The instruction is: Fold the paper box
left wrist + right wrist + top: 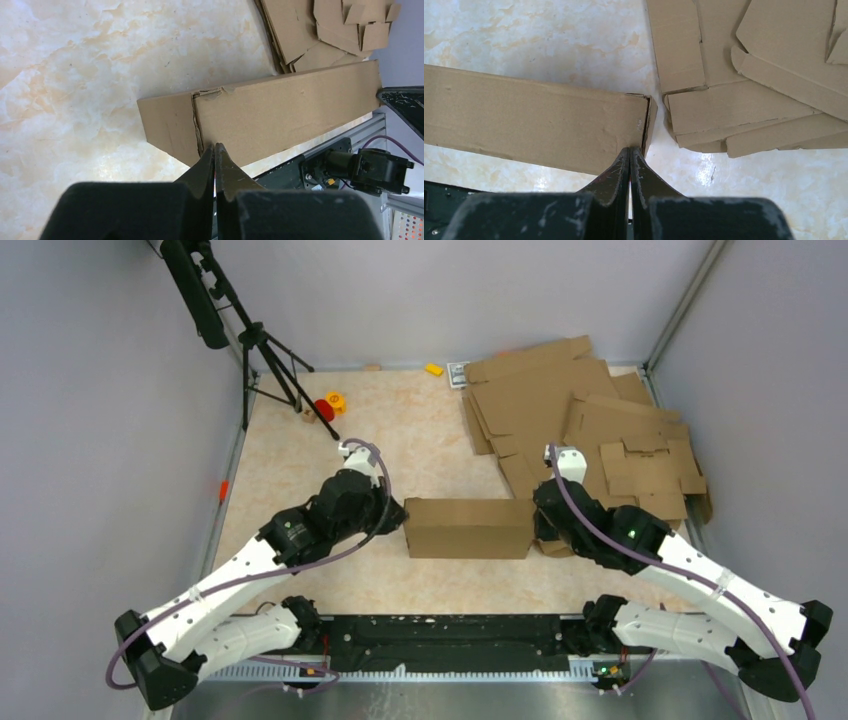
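Right gripper point(630, 150), paper box point(534, 120), blanks point(744, 105) beside

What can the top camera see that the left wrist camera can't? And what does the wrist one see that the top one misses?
Only the top view shows the black tripod, with a small red round thing and a small yellow thing near its feet.

Only the left wrist view shows the left pincer shut, its tips at the ragged seam near one end of the brown cardboard paper box.

Both show that box, the pile of flat brown cardboard blanks and the marbled beige table.
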Controlling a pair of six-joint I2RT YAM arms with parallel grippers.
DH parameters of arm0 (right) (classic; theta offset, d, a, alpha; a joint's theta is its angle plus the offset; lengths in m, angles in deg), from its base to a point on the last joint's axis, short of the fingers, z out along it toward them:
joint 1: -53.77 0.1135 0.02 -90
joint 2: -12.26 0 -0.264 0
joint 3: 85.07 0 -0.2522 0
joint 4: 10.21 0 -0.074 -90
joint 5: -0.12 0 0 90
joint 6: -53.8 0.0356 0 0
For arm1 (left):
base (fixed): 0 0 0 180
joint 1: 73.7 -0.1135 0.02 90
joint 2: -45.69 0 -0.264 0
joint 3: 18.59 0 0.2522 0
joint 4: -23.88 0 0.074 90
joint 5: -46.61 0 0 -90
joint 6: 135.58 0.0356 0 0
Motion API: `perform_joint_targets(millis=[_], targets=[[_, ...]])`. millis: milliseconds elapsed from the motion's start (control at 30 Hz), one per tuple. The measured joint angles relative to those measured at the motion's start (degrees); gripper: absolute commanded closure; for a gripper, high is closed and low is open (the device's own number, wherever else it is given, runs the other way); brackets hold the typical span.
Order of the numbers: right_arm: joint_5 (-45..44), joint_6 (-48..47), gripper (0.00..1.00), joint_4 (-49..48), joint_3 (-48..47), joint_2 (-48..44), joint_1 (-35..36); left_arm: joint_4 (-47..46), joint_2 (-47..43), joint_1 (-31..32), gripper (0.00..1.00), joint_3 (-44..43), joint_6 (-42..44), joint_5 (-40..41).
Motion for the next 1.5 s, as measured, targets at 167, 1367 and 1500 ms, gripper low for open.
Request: perform_joint_targets(millis=[167, 1367, 1500], targets=[[0.0, -0.1, 1.00, 0.0, 0.0, 0.0, 0.0, -0.1, -0.6, 0.0, 1.00, 0.1, -0.5, 0.1], [1.9, -4.2, 0.37, 2.8, -8.7, 1.9, -2.3, 9.2, -2.5, -0.1, 0.21, -7.1, 3.9, 3.3], [7.9, -5.3, 0.30, 0.8, -6.0, 0.9, -9.2, 6.4, -3.5, -1.3, 0.16, -3.4, 3.5, 2.5]])
